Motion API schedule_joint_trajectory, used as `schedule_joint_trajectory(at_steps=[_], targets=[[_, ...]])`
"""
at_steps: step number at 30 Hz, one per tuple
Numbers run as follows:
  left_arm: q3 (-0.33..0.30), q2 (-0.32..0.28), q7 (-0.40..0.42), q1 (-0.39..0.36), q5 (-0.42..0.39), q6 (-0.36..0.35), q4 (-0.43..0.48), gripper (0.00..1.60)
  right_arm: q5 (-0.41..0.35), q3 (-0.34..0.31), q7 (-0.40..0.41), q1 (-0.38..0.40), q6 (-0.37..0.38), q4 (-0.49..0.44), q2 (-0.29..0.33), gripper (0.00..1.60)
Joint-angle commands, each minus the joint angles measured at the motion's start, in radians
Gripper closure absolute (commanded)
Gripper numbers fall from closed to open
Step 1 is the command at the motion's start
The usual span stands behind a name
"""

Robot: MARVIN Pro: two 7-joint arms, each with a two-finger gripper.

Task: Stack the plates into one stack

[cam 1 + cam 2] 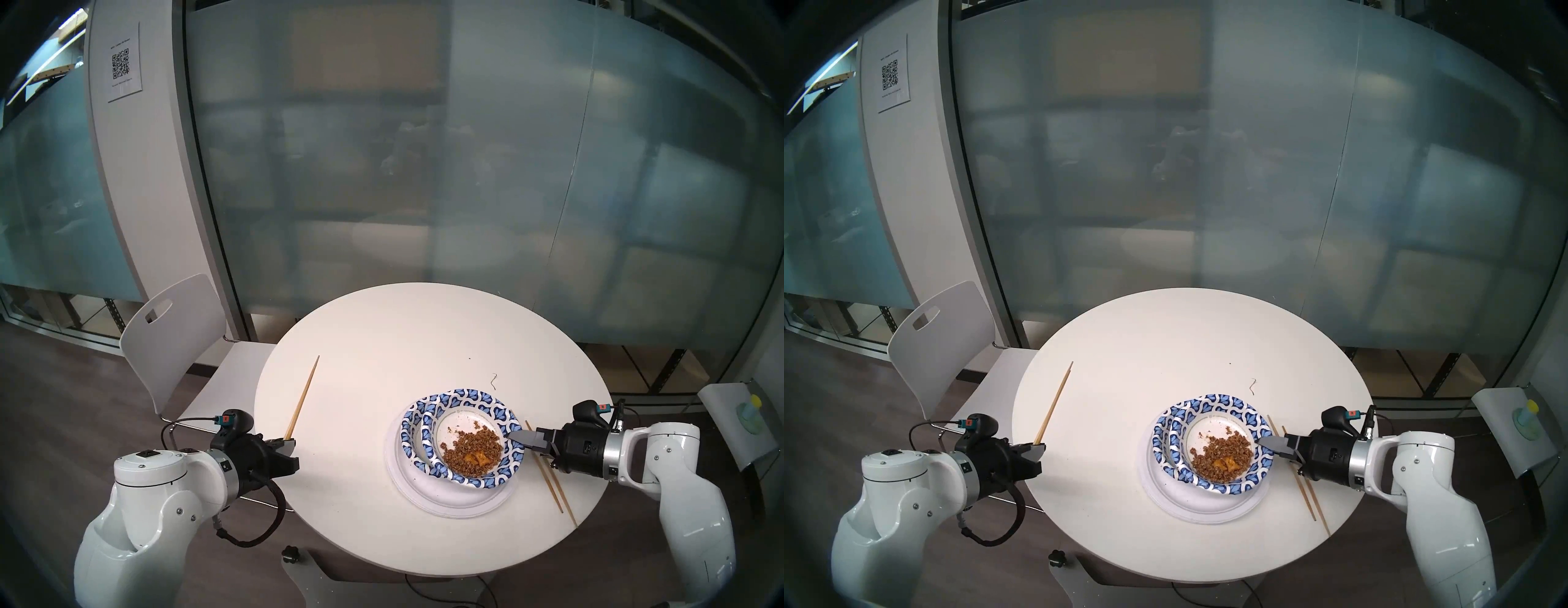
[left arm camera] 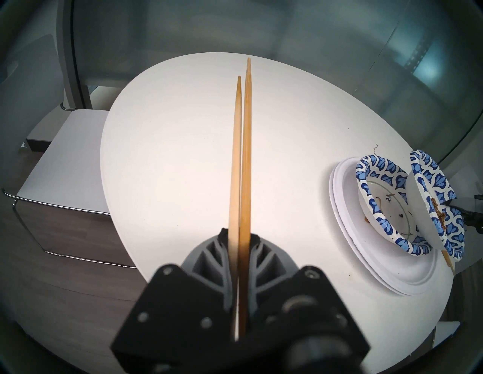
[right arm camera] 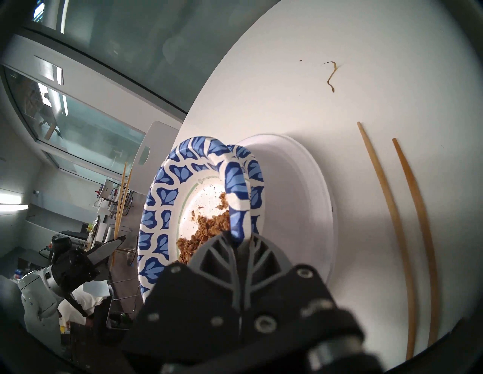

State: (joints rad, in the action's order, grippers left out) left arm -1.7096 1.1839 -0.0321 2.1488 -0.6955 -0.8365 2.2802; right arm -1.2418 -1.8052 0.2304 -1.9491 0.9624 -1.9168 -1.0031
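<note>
Two large white plates lie stacked on the round white table. A blue-patterned dish sits on them. A second blue-patterned dish, holding brown food, is tilted over the first. My right gripper is shut on its right rim; the right wrist view shows the rim pinched between my fingers. My left gripper is at the table's left edge, shut on a pair of wooden chopsticks that point away over the table; it also shows in the left wrist view.
A second pair of chopsticks lies on the table right of the plates, under my right gripper. A thin food scrap lies behind the dishes. A white chair stands at the table's left. A glass wall runs behind.
</note>
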Motion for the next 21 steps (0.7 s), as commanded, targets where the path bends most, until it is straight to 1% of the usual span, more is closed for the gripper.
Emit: schedule_joint_trajectory(at_steps=[1, 6, 10, 15, 21], targets=[[-0.002, 0.001, -0.002, -0.014, -0.004, -0.007, 0.010, 1.60, -0.052, 0.000, 0.003, 0.079, -0.003, -0.014, 0.015, 1.60], [0.000, 0.003, -0.007, -0.019, -0.004, -0.010, 0.007, 1.60, -0.078, 0.007, -0.011, 0.093, -0.003, -0.006, 0.042, 1.60], [0.002, 0.005, -0.010, -0.022, -0.005, -0.011, 0.006, 1.60, -0.093, 0.042, -0.025, 0.125, -0.003, 0.027, 0.062, 1.60], [0.000, 0.009, -0.014, -0.029, -0.007, -0.015, 0.005, 1.60, -0.097, 0.080, -0.033, 0.164, -0.003, 0.061, 0.070, 1.60], [-0.004, 0.008, -0.017, -0.034, -0.008, -0.015, -0.002, 1.60, -0.106, 0.114, -0.034, 0.192, -0.003, 0.077, 0.084, 1.60]])
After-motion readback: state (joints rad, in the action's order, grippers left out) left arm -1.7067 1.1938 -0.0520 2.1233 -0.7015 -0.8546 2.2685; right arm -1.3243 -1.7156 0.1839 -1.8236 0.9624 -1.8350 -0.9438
